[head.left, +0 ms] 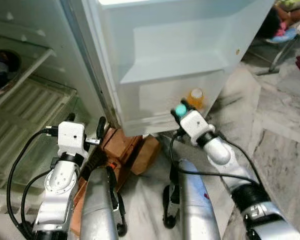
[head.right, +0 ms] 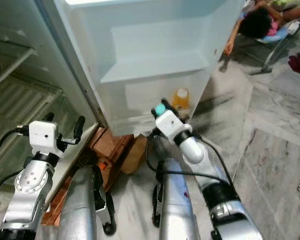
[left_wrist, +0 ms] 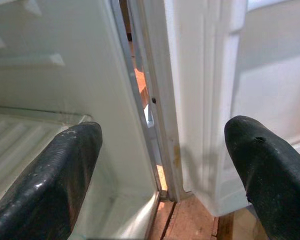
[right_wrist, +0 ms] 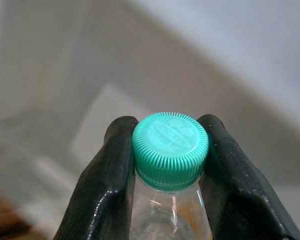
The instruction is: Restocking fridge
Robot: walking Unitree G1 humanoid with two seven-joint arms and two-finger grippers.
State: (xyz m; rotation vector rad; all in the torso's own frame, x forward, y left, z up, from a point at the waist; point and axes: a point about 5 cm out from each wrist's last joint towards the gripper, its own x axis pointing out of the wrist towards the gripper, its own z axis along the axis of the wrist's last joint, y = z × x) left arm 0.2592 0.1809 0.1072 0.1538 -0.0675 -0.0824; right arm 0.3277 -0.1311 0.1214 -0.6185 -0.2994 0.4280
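Fridge shelves (head.left: 25, 107) fill the frame's left, the open door (head.left: 180, 55) its upper centre. A bottle (head.left: 195, 98) stands in the door's lowest bin; bricks (head.left: 125, 147) lie below.

R arm reaches fwd and up, elbow low, wrist raised; right gripper (right_wrist: 170, 150) has both black fingers (right_wrist: 107, 185) pressed vs the sides of a green-capped clear bottle (right_wrist: 170, 142), just under the cap, bottle upright btwn them. L arm is bent, forearm vertical, white wrist block on top; left gripper (left_wrist: 165, 165) points fwd w/ its fingers (left_wrist: 55, 175) spread wide apart, nothing btwn them. Black cables loop from both wrists down along the silver forearms. Both arms sit level-ish, well apart.
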